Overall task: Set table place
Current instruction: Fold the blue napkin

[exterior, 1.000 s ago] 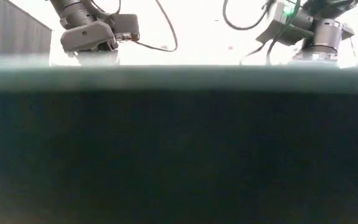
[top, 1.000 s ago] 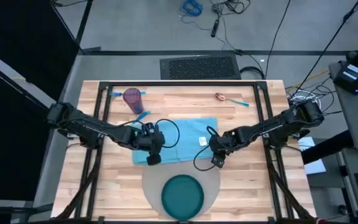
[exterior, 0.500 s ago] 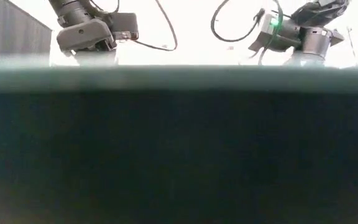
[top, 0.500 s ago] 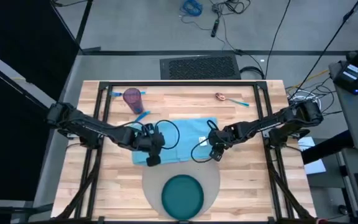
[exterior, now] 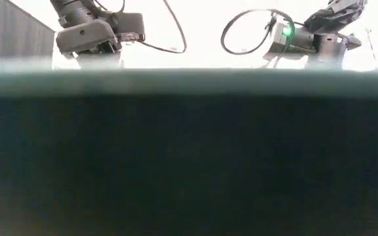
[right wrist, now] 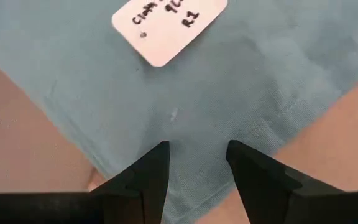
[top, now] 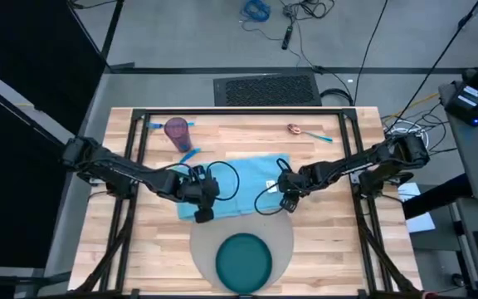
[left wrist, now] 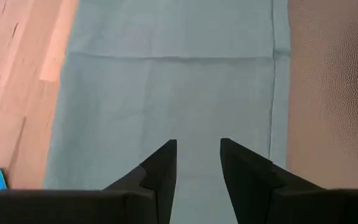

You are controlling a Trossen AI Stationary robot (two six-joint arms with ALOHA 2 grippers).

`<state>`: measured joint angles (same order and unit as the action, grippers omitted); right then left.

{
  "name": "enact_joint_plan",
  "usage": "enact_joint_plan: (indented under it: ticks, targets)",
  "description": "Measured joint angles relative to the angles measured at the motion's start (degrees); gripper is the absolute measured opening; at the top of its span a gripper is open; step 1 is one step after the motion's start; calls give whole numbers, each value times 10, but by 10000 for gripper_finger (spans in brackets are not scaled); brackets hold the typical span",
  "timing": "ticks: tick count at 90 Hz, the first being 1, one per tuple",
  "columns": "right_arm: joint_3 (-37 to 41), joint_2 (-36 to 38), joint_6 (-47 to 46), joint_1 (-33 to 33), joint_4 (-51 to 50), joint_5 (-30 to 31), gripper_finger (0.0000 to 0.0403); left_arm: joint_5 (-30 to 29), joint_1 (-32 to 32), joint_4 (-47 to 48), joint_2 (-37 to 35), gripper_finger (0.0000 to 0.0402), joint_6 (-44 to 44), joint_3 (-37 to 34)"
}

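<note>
Starting at the near edge of the worktop (top: 330,241): one round grey placemat (top: 202,245), the table place, lies flat with one dark teal plate (top: 243,260) on it. Judged stiff enough to slide flat but floppy if lifted by one edge; its pebbled surface shows in the left wrist view, so probably grippy, not slippery. The plate is judged rigid and breakable, best taken by the rim.

Just beyond, overlapping the placemat's far edge: one light blue cloth napkin (top: 247,178) with one white tag (right wrist: 168,26). Soft, light, will bunch and drape; best pinched at a corner or hem and dragged rather than pushed.

Both hands sit low over this napkin. Left hand (left wrist: 197,168) is over its left part, fingers parted by a narrow gap, nothing between them. Right hand (right wrist: 197,165) is at the napkin's right corner near the tag, fingers apart, holding nothing.

Far side of the worktop: one purple cup (top: 177,130), two blue utensils (top: 187,155) beside it, and one spoon (top: 305,131) with a blue handle. All light and rigid; the cup may tip easily.
</note>
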<state>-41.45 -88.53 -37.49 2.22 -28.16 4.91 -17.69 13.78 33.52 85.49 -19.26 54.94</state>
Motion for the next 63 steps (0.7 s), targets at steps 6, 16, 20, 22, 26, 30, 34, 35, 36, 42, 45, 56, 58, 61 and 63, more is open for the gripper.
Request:
enact_joint_plan:
  ticks: [6, 16, 20, 22, 26, 30, 34, 35, 36, 42, 45, 56, 58, 61, 63]
  targets:
    - [0, 0, 9, -13, 0, 2, 157, 0, 0, 0, 0, 109, -1, 0]
    - [0, -1, 18, -35, -6, 13, 157, 0, 0, 0, 0, 109, -4, 0]
    - [0, -1, 22, -44, -11, 14, 157, 0, 0, 0, 0, 109, -10, 0]
    - [0, -1, 24, -49, -13, 14, 157, 0, 0, 0, 0, 109, -12, 0]
    - [0, 0, 26, -58, -16, 14, 157, 0, 0, 0, 0, 109, -13, 0]
    - [0, 0, 30, -68, -20, 13, 157, 0, 2, 0, 0, 109, -13, 0]
    - [0, 0, 34, -77, -22, 13, 157, 0, 3, 0, 0, 109, -13, 0]
    - [0, 0, 36, -80, -23, 13, 157, 0, 3, 0, 0, 109, -13, 0]
    - [0, 0, 37, -82, -23, 13, 157, 0, 4, 0, 0, 109, -13, 0]
    - [0, 0, 42, -95, -23, 12, 157, 0, 6, 0, 0, 109, -13, 0]
    - [0, -1, 44, -103, -24, 12, 157, 0, 6, 0, 0, 109, -13, 0]
    - [0, -1, 52, -128, -24, 21, 157, 0, 7, 1, 0, 109, -13, 0]
    - [0, -1, 52, -132, -24, 28, 157, 0, 7, 1, 0, 109, -13, 0]
    - [0, -1, 52, -138, -26, 40, 157, 0, 7, 2, 0, 109, -13, 0]
    - [0, -1, 52, -143, -29, 51, 157, 0, 7, 2, 0, 109, -13, 0]
